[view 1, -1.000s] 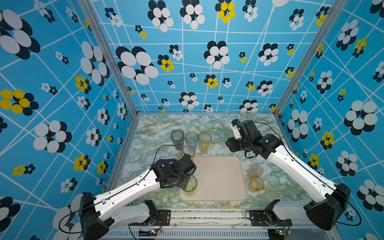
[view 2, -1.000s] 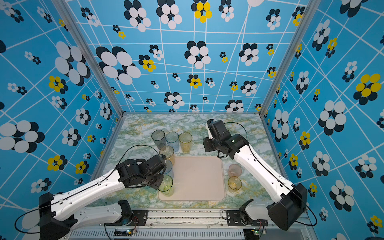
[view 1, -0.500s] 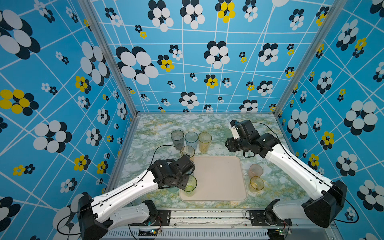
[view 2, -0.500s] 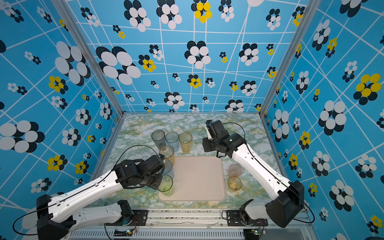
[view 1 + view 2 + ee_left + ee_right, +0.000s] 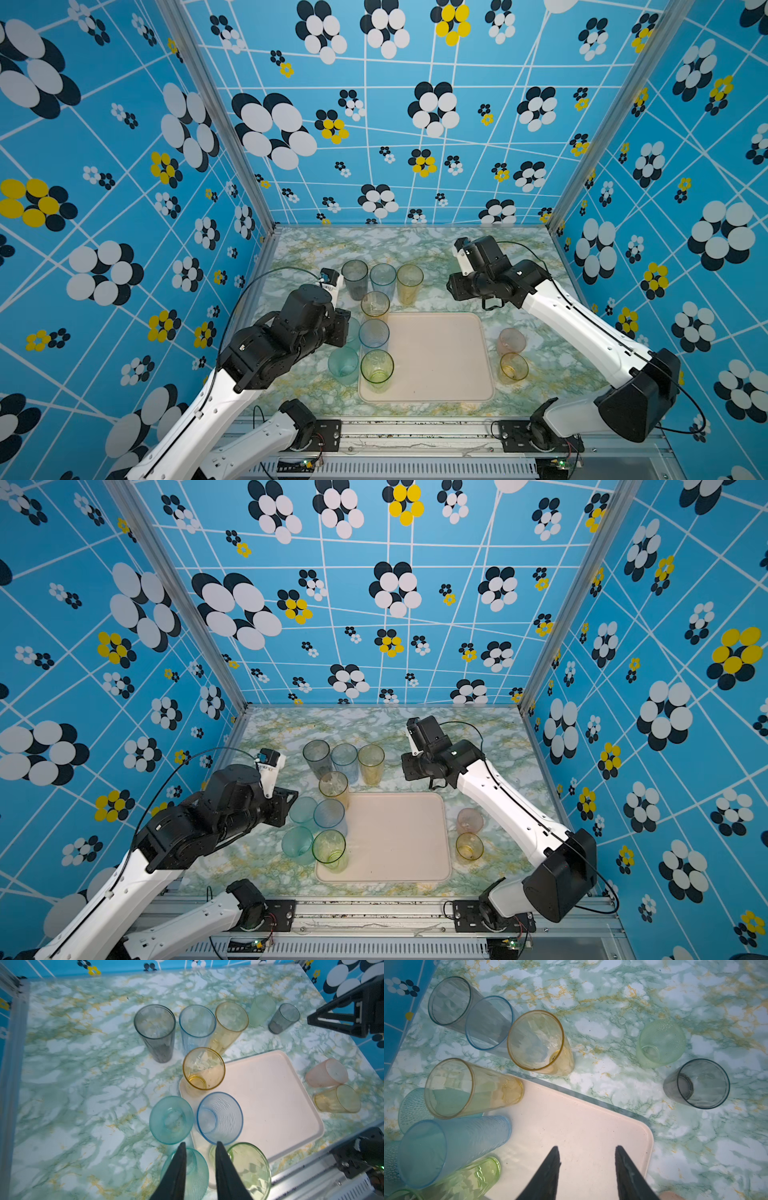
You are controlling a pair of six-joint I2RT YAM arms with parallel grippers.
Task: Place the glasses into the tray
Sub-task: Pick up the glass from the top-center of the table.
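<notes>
as jaws gape, 3 glasses (image 5: 374, 333) occupy tray (image 5: 436, 357).

Bench (image 5: 316, 253): marble-effect surface, white and green with yellow veining, enclosed on three sides. Walls (image 5: 374, 124): blue panels printed with white crossing lines and clusters of black, white and yellow oval flowers. A bare metal post stands at each rear corner, one post (image 5: 216, 112) on the left and a second post (image 5: 602, 116) on the right. A metal rail (image 5: 415, 428) runs along the front edge, its surface marked. Below it sits a slotted white grille (image 5: 415, 469). A small circuit board (image 5: 305, 462) with a green light sits beside the grille.
</notes>
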